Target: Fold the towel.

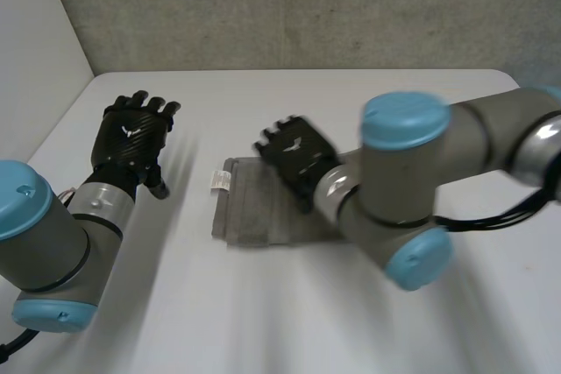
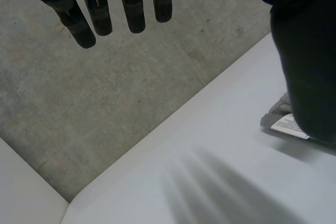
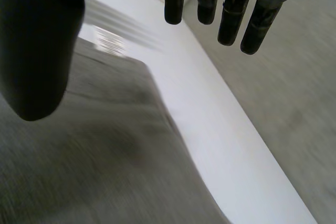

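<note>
A grey towel [image 1: 254,212] lies folded flat in the middle of the white table [image 1: 368,98], with a white label [image 1: 220,180] at its far left corner. My right hand [image 1: 294,159] hovers over the towel's far edge, open and holding nothing. In the right wrist view its straight fingers [image 3: 231,14] and thumb [image 3: 37,51] spread above the towel [image 3: 105,145] and label [image 3: 107,40]. My left hand [image 1: 131,137] is off the cloth to the left, open above bare table. Beyond the left hand's fingers [image 2: 134,9] and beside the thumb, the towel's corner [image 2: 278,109] and label [image 2: 287,126] peek out.
A grey concrete wall [image 1: 307,6] rises behind the table's far edge. A pale wall [image 1: 35,41] stands along the table's left side. My right arm [image 1: 412,181] crosses over the towel's right part and hides it.
</note>
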Controlling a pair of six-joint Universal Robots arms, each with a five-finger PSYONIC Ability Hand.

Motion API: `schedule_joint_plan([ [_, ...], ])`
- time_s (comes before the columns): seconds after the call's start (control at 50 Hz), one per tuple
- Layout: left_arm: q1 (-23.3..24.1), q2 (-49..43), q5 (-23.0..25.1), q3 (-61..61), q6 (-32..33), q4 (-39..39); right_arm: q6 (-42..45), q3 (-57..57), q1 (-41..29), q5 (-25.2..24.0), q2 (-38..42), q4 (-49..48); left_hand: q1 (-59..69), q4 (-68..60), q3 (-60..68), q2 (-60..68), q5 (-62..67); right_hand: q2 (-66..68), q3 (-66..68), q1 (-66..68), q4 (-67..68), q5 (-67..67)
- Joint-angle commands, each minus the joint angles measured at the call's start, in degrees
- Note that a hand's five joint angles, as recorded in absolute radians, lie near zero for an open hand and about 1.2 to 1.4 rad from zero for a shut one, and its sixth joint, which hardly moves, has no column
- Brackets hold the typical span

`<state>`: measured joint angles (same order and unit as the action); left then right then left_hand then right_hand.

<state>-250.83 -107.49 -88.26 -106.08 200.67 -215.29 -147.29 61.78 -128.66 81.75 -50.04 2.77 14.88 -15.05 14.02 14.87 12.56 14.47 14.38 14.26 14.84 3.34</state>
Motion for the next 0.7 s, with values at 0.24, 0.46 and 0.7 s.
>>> schedule_joint_plan([
  [0.24,5.70,0.35,0.01,0.44,0.07,-0.30,-9.07,28.14,21.79,-7.13,-11.66,-7.26,-4.67,4.83,-3.80,-4.65,-12.35,3.35,3.44,3.57,2.98,4.48],
  [0.46,5.97,-0.09,-0.07,0.35,0.07,-0.39,-8.98,30.07,23.10,-7.04,-10.87,-9.19,-4.67,4.83,-3.80,-4.65,-12.35,27.57,27.67,27.79,27.20,28.71],
  [0.7,6.05,0.09,-0.07,-0.09,-0.10,-0.39,-9.68,32.35,22.66,-6.96,-10.79,-11.91,-4.67,4.83,-3.80,-4.65,-12.35,29.09,29.18,29.30,28.72,30.22],
])
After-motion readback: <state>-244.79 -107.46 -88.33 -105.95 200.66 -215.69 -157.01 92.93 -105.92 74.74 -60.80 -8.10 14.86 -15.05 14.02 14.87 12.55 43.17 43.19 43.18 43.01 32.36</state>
